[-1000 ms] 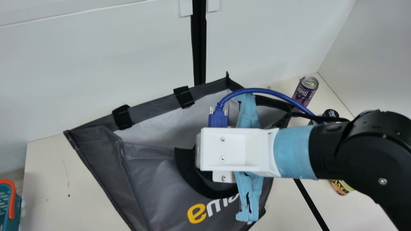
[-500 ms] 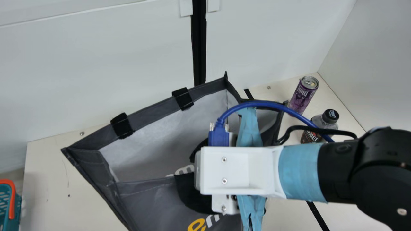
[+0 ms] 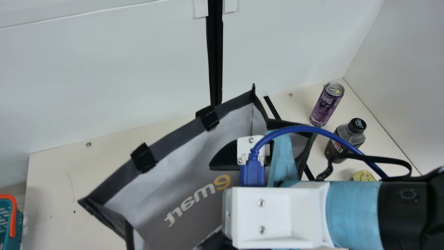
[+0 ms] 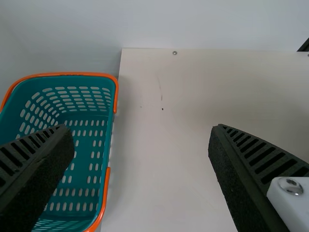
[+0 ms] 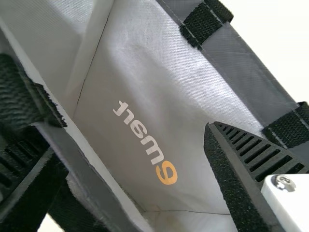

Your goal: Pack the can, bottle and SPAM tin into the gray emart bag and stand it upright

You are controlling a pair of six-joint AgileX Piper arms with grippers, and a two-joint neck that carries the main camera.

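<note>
Step in hand (judged): set the bag [image 3: 176, 138] with its mouth wide before loading. The right gripper [image 5: 123, 128] has its jaws spread astride the near wall [image 5: 81, 166], one finger inside the bag, one outside. The left gripper [image 4: 141, 127] is over the counter [image 3: 69, 180] beside the basket [image 3: 6, 222], jaws also spread and holding nothing.

In the main view, taken from the bag, the can [image 3: 326, 106] stands on the counter at 2 o'clock, the bottle [image 3: 351, 133] between 2 and 3 o'clock, and the SPAM tin [image 3: 364, 176] at 3 o'clock. All three await packing.

1. If the wall needs shaping, center it between the fingers, close squarely and draw gently toward 6 o'clock. A hard pull may tip the empty bag.
2. If the mouth already holds, keep the jaws wide and lift straight out, so neither finger drags the rim.
3. Watch the blue cable [image 3: 301, 128] (it arches across the mouth and could snag the edge).
</note>
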